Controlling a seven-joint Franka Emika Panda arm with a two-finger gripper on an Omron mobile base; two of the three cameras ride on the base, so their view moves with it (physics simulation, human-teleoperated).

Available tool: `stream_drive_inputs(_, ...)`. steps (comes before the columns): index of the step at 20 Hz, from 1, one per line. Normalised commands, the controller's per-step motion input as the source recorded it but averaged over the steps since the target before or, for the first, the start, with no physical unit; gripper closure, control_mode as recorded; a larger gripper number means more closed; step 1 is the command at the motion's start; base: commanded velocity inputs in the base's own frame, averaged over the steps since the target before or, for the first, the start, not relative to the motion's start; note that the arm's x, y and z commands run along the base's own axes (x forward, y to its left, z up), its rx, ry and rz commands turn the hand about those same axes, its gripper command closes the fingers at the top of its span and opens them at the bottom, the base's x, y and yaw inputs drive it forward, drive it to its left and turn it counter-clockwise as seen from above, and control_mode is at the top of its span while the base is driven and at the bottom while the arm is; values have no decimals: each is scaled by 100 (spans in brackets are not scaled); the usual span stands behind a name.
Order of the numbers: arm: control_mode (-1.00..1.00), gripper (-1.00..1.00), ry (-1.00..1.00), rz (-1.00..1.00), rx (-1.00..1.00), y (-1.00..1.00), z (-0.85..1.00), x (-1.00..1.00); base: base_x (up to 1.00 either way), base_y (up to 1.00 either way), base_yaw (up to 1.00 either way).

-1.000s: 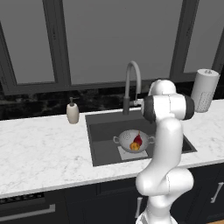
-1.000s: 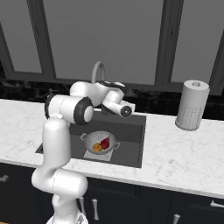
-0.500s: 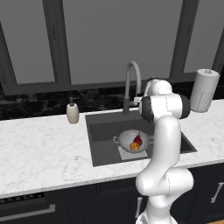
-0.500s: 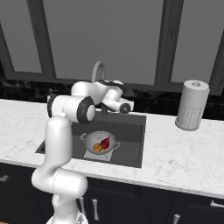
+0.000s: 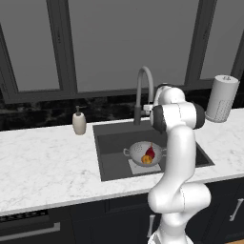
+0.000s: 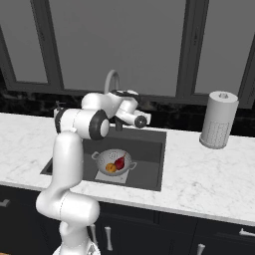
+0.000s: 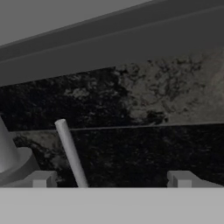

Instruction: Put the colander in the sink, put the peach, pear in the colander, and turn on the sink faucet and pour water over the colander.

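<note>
With the colander (image 5: 145, 152) sitting mid-frame in the sink (image 5: 107, 157) and holding the peach (image 5: 146, 159) and pear (image 5: 150, 152), I've swung my wide-open gripper (image 7: 111, 178) in toward the faucet (image 5: 144, 90), its lever (image 7: 71, 153) now rising between my fingers, ready to turn.

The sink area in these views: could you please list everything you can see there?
sink: one, dark grey, set in the counter
colander: one, pale grey-white, on the sink floor
peach: one, orange-yellow, in the colander
pear: one, dark red, in the colander
sink faucet: one, grey, behind the sink
soap bottle: one, beige, left of the sink
paper-towel roll: one, white, right of the sink
hand: one, open, at the faucet lever
</note>
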Motion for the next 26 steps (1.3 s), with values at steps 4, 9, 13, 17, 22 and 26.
stream_drive_inputs(4, -100, -100, 0, 0, 0, 1, 0, 10, 0, 0, 0)
stream_drive_inputs(9, -100, -100, 0, 0, 0, 0, 0, 9, 0, 0, 0)
stream_drive_inputs(13, -100, -100, 0, 0, 0, 0, 0, 1, 0, 0, 0)
stream_drive_inputs(17, -100, -100, 0, 0, 0, 0, 0, 6, 0, 0, 0)
stream_drive_inputs(22, -100, -100, 0, 0, 0, 0, 0, 3, 0, 0, 0)
stream_drive_inputs(26, -100, -100, 0, 0, 0, 0, 0, 1, 0, 0, 0)
